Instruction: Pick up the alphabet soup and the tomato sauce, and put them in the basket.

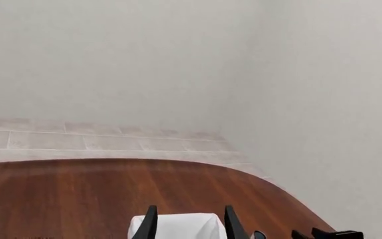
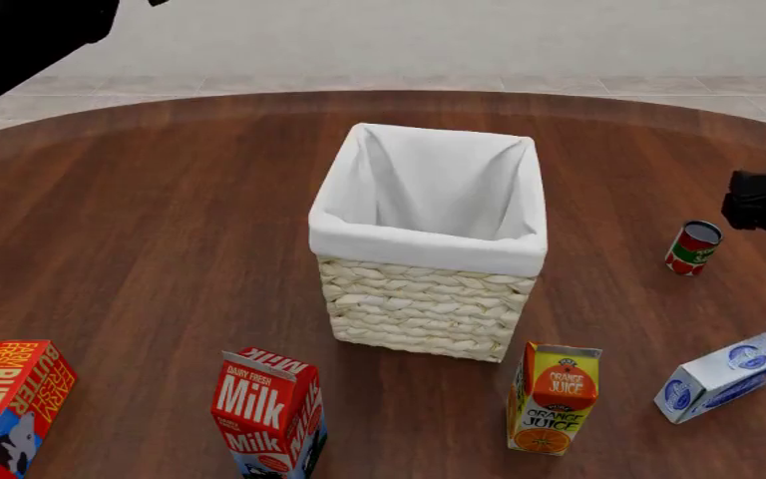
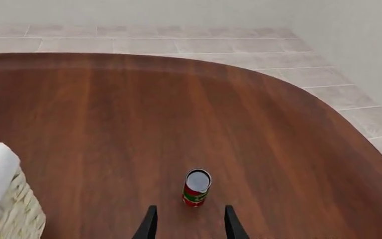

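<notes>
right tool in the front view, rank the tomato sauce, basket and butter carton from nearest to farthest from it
From the right tool, at the front view's right edge:
1. tomato sauce, just below and left of it, upright on the table.
2. basket, at the table's middle.
3. butter carton, at the near-left corner.

The left arm [image 2: 17, 35] is seen raised high at the far left. The right gripper [image 3: 188, 224] is held low, its fingers parted; the left gripper [image 1: 189, 224] is likewise spread.
</notes>
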